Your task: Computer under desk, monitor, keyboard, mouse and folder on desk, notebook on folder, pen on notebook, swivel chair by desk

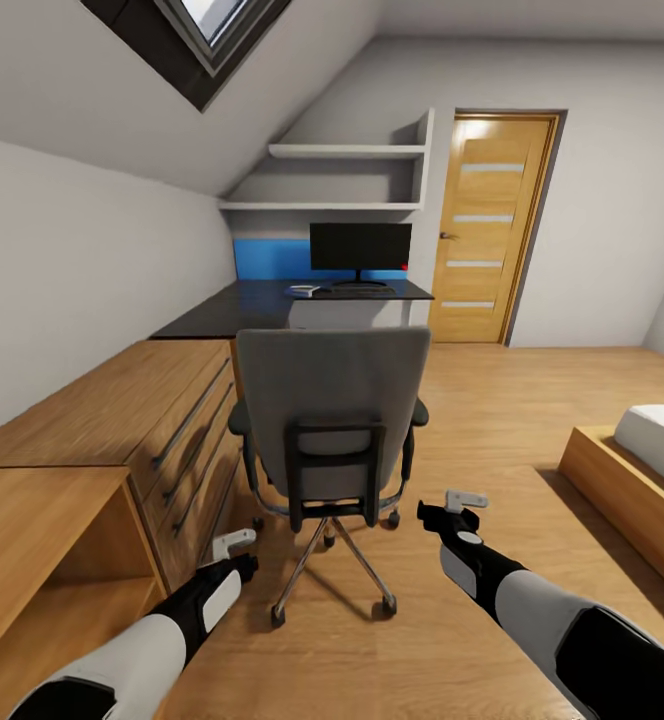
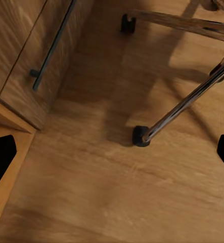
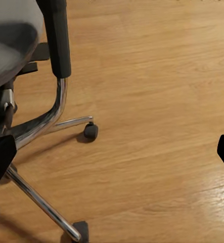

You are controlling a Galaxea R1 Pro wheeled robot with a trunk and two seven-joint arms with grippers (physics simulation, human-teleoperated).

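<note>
The grey swivel chair (image 1: pixel 332 400) stands in front of me with its backrest towards me, which hides its seat top. Beyond it is the dark desk (image 1: pixel 262 305) with the black monitor (image 1: pixel 360 247) upright at its far end and a small pale object (image 1: pixel 303 290) beside the monitor's foot. My left gripper (image 1: pixel 237 545) hangs low to the left of the chair base, open over the floor near a caster (image 2: pixel 140 136). My right gripper (image 1: pixel 462 503) is low to the right of the chair, open, beside the armrest (image 3: pixel 58 40).
A wooden drawer unit (image 1: pixel 172 420) runs along the left wall, with an open cabinet (image 1: pixel 52 560) nearest me. A wooden door (image 1: pixel 492 230) is at the back right, and a bed (image 1: pixel 642 460) is on the right. Wood floor (image 3: pixel 157 126) lies right of the chair.
</note>
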